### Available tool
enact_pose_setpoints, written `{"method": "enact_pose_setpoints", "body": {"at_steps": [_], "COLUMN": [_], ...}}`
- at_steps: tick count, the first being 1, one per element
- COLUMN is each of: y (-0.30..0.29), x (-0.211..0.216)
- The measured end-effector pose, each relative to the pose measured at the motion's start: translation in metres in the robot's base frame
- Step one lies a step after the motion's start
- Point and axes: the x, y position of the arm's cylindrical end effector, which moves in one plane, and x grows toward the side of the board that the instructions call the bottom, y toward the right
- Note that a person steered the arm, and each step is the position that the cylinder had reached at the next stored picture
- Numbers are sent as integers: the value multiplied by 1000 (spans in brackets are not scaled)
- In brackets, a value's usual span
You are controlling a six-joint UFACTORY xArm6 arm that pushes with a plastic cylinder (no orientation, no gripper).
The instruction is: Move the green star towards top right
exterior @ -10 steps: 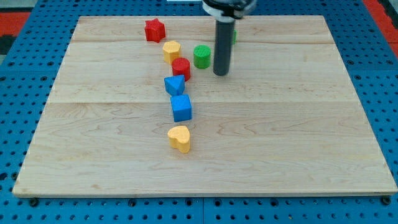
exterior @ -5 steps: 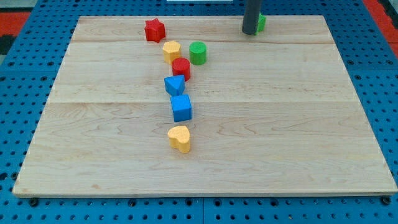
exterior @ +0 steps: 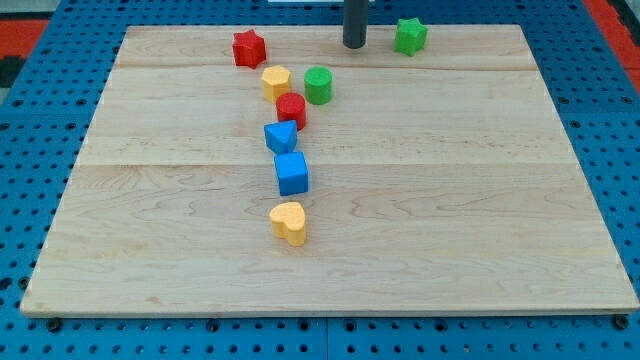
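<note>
Sitting near the board's top edge, the green star [exterior: 409, 36] lies right of centre, with a wide stretch of bare wood between it and the top right corner. My tip [exterior: 354, 46] rests on the board [exterior: 480, 200] to the view's left of the star, near it but apart, with a clear gap of wood showing between them. That side makes sense for the job: a push from the left would send the star along the top edge toward the right corner. There is no claw on this arm, only the dark rod, so nothing is being held and nothing opens or closes. The other blocks are to the left: a red star [exterior: 248, 48], a yellow block [exterior: 276, 81], a green cylinder [exterior: 318, 85], a red cylinder [exterior: 291, 110], a blue triangle [exterior: 280, 137], a blue cube [exterior: 292, 173] and a yellow heart [exterior: 288, 222]. None of them stands in the star's likely path.
</note>
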Motion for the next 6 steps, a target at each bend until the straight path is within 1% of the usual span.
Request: {"method": "enact_pose_setpoints", "body": {"at_steps": [1,4,6], "y": [32,80,84], "x": [-25,-25,-17]}}
